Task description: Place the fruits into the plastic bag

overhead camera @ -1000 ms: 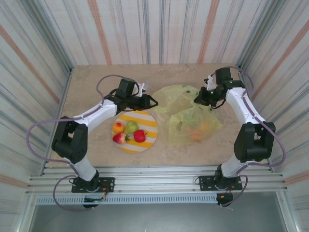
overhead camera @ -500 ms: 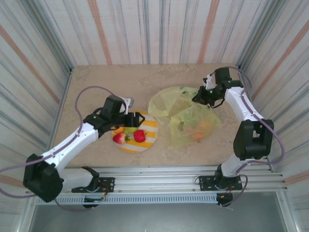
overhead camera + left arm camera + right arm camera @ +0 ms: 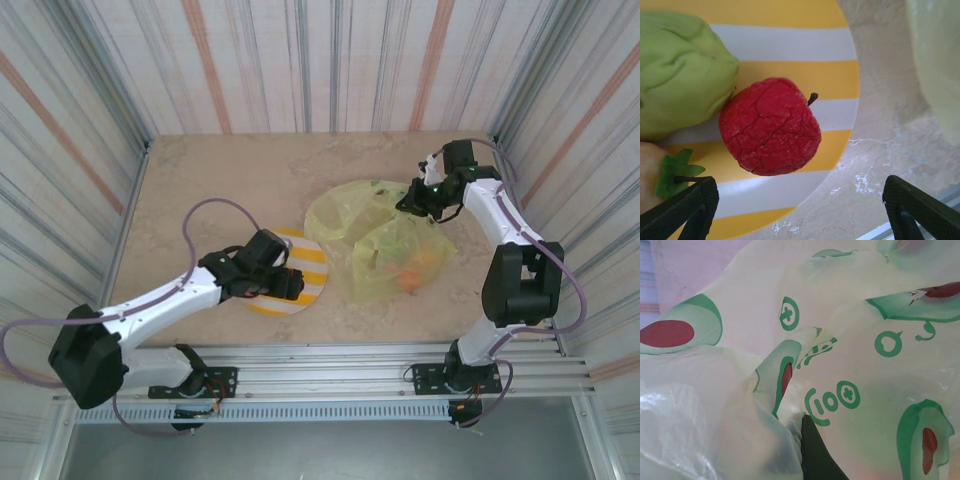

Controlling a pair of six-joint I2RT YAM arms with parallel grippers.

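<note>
Where it lies, the red apple [image 3: 770,126] (stem sideways) points rimward.

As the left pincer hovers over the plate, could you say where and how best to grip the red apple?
Probably across its middle, from above: the red apple lies stem sideways on the plate, bare on the stem side, a green fruit close opposite.

the thin translucent yellow crinkly plastic bag [image 3: 740,315] carries green print, close up in the right wrist view: a circled plus sign [image 3: 789,313], a printed group [image 3: 832,402] reading roughly "(10" plus a circled plus, and a ring with hooked strokes [image 3: 888,344], meaning unclear.
</note>
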